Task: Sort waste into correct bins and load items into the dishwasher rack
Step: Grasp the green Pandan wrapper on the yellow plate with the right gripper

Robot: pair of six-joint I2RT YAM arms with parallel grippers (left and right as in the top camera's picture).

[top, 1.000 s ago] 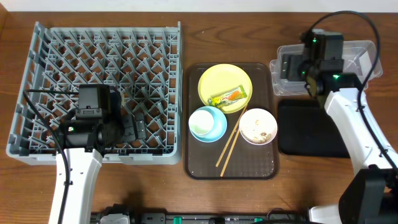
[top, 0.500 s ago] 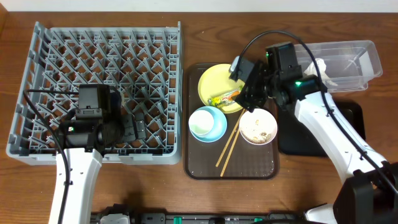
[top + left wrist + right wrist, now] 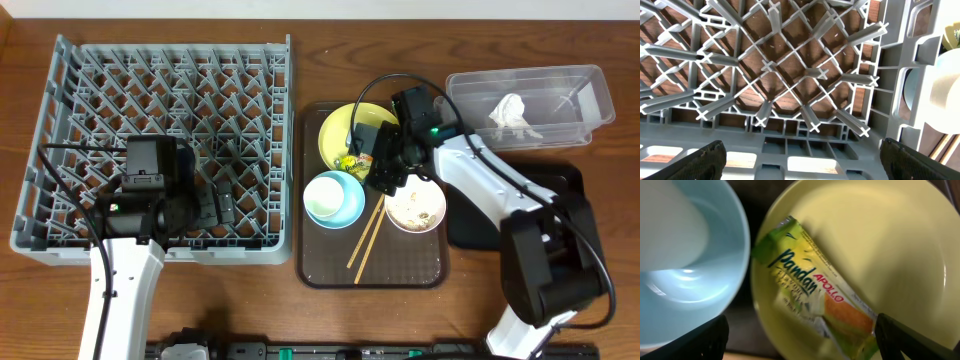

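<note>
The yellow-green sachet (image 3: 812, 307) lies on the yellow plate (image 3: 885, 235), partly seen in the overhead view (image 3: 351, 161). My right gripper (image 3: 805, 347) is open just above it, fingers either side; from overhead it (image 3: 380, 165) hovers over the plate (image 3: 340, 125). The white cup (image 3: 325, 192) sits in the light-blue bowl (image 3: 345, 210). The white bowl (image 3: 415, 205) holds beige scraps. Chopsticks (image 3: 366, 238) lie between the bowls. The crumpled white scrap (image 3: 510, 112) lies in the clear tub (image 3: 585, 85). My left gripper (image 3: 215, 200) is open and empty over the grey rack (image 3: 160, 80).
The plate, bowls and chopsticks stand on a brown serving tray (image 3: 375, 272) right of the rack. The black tray (image 3: 480, 225) lies right of it, below the clear tub, partly covered by my right arm. The left wrist view shows rack pegs (image 3: 790, 75).
My right arm swung left from above the clear tub to the yellow plate and came down over the sachet. The white scrap now lies in the tub. The left arm has not moved.
</note>
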